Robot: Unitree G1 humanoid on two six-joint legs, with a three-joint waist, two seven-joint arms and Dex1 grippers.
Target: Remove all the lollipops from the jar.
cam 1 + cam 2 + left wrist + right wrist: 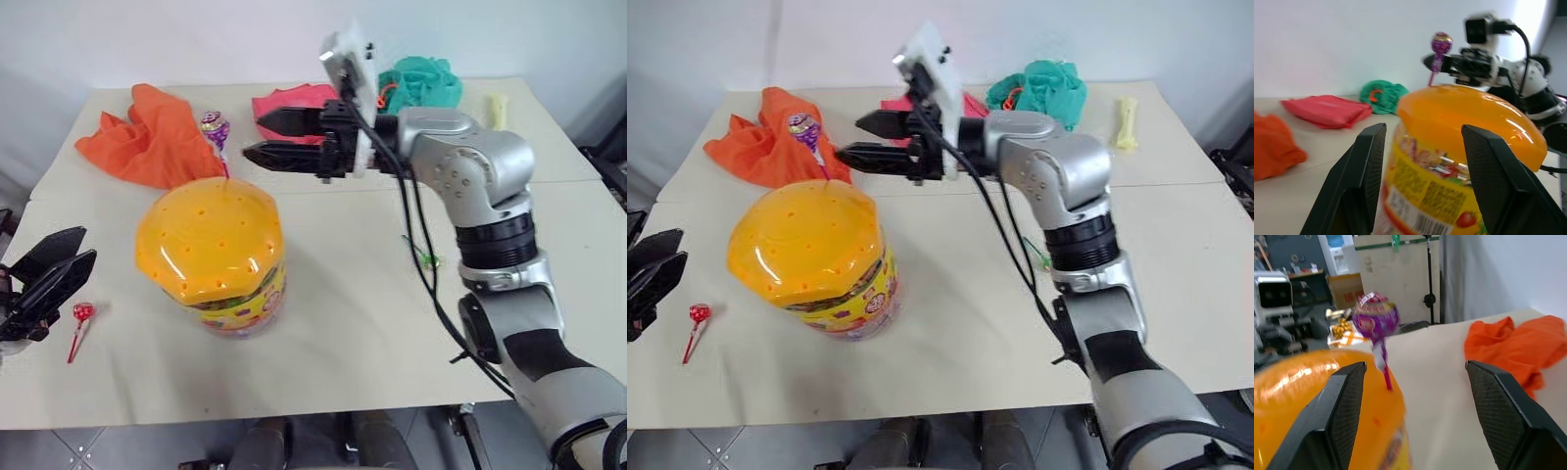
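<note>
Right end effector (263,137) is held level above the table (372,294), pointing across toward the robot's left, with its two black fingers spread apart and nothing between them. Just past its fingertips a purple lollipop (215,127) is seen standing upright, its pink stick planted in one of the holes of the jar's domed orange lid (208,240). In the right wrist view this lollipop is framed between the two fingers but is not yet touched by them.

The jar (240,304) is placed upright near the middle of the table, closer to the front edge, with its lid still on. The left end effector (49,274) is held at about lid height beside the jar on the robot's left, its fingers parted and empty; in its wrist view the jar is seen close ahead between them. A red lollipop (82,313) is already laid on the table just beside this end effector, and a small green item (427,259), perhaps another lollipop, is seen on the table by the right forearm.

The step in hand is judged to be the approach to the purple lollipop. Next, the open fingers would need to be advanced around the wrapped head or the stick, closed, and then lifted straight up so that the stick is drawn clear of its hole without the jar being tipped.

Further back an orange cloth (147,137), a red cloth (284,101) and a green cloth (421,83) are lying.
</note>
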